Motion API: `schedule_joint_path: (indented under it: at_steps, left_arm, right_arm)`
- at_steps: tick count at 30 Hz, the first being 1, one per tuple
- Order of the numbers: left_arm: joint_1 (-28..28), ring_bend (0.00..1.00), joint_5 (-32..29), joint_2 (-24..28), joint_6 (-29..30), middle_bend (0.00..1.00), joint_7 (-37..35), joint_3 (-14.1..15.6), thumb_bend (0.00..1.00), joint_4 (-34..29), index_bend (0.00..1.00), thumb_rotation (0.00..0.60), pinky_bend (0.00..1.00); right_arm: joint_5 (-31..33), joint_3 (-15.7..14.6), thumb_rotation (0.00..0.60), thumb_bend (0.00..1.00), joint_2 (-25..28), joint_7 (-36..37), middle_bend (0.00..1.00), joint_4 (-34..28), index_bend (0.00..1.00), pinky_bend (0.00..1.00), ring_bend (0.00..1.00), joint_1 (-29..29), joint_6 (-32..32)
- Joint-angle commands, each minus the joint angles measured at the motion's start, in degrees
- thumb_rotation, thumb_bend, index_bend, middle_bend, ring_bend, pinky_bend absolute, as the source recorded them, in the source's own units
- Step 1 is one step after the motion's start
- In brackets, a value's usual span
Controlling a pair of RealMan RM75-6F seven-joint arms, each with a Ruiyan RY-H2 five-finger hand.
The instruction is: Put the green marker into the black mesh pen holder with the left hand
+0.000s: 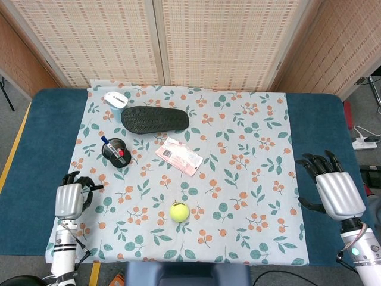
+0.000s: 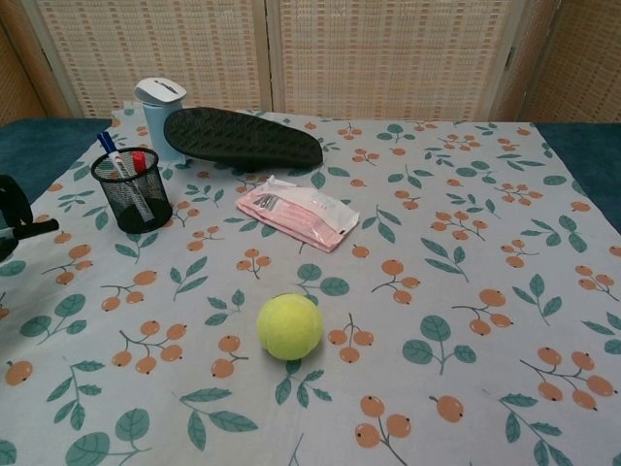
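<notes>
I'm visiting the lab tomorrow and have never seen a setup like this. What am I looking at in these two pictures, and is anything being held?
A two-armed robot sits at a table, and both pictures come from its own cameras. The head view looks down from above; the chest view looks across the flowered cloth from lower down.

The silver and black shapes at the bottom corners of the head view are its hands: the left hand and the right hand, whose fingers are spread and hold nothing. The left hand grips a thin dark marker; its colour is too small to tell.

On the cloth lie a black mesh pen holder with pens in it, a black slipper, a pink packet, a tennis ball and a white-topped container.
</notes>
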Motion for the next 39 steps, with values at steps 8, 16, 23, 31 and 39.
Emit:
schedule_joint_path:
  at_steps: [8,16,23,31,39]
  left_arm:
    - [-3.1,0.18,-8.1,21.4,-6.5,0.53,-15.1,-15.3,0.36,-21.1,0.52,0.600,0.19]
    - [-10.2,0.19,-17.6,22.1,-19.5,0.54,-29.2,-21.3,0.35,-25.1,0.52,0.600,0.19]
    - [-15.7,0.19,-20.9,19.9,-30.3,0.55,-41.3,-22.6,0.36,-15.9,0.53,0.600,0.19]
    - [-21.8,0.18,-19.2,15.4,-37.8,0.55,-47.7,-21.8,0.35,0.1,0.54,0.600,0.18]
    - [-24.5,0.18,-15.3,12.0,-40.4,0.54,-52.2,-19.6,0.35,9.6,0.54,0.600,0.18]
  right_arm:
    - [0.1,0.0,0.600,0.10,-0.1,0.1,0.13,0.0,0.21,0.00,0.13,0.2,-0.4]
    - [-0.3,0.1,0.600,0.10,0.3,1.0,0.13,0.0,0.20,0.00,0.13,-0.1,0.1]
    - [0.1,0.2,0.600,0.10,0.3,1.4,0.13,0.5,0.20,0.00,0.13,0.1,-0.4]
    - [0.2,0.2,0.600,0.10,0.1,-0.2,0.13,-0.1,0.21,0.00,0.13,-0.2,0.6]
    - [0.9,0.2,0.600,0.10,-0.2,-1.2,0.13,-0.4,0.21,0.00,0.13,-0.1,0.6]
